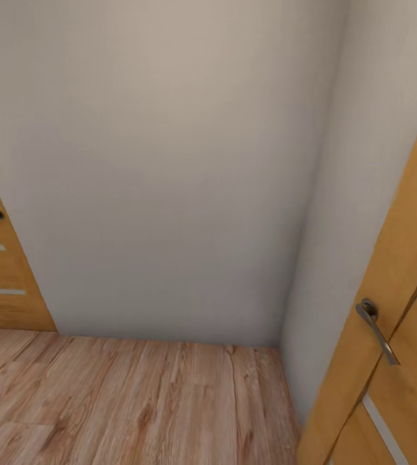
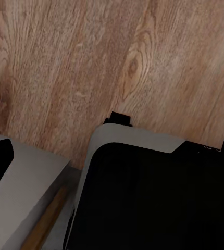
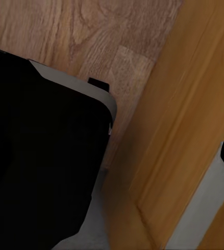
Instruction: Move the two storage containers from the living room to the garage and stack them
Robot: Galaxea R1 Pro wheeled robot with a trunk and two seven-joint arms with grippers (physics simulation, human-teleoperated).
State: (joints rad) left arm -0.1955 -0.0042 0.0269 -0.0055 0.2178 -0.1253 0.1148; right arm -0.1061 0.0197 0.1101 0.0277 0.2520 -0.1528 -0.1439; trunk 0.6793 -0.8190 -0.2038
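The two storage containers are out of view, and so are the living room and the garage. I face a corner of a narrow hallway with a plain pale wall [image 1: 170,168] ahead. Light wood planks [image 1: 124,400] cover the ground here. Both wrist views look down at those planks [image 2: 91,62] and at my own black and grey base [image 2: 153,198], which is also seen from the right arm's side [image 3: 44,156].
An orange-wood door [image 1: 2,278] with a dark handle stands at the left. Another orange-wood door [image 1: 396,336] with a metal lever handle [image 1: 376,329] stands close at the right, and its wood [image 3: 185,130] lies right beside my base. The wall corner [image 1: 286,336] is just ahead.
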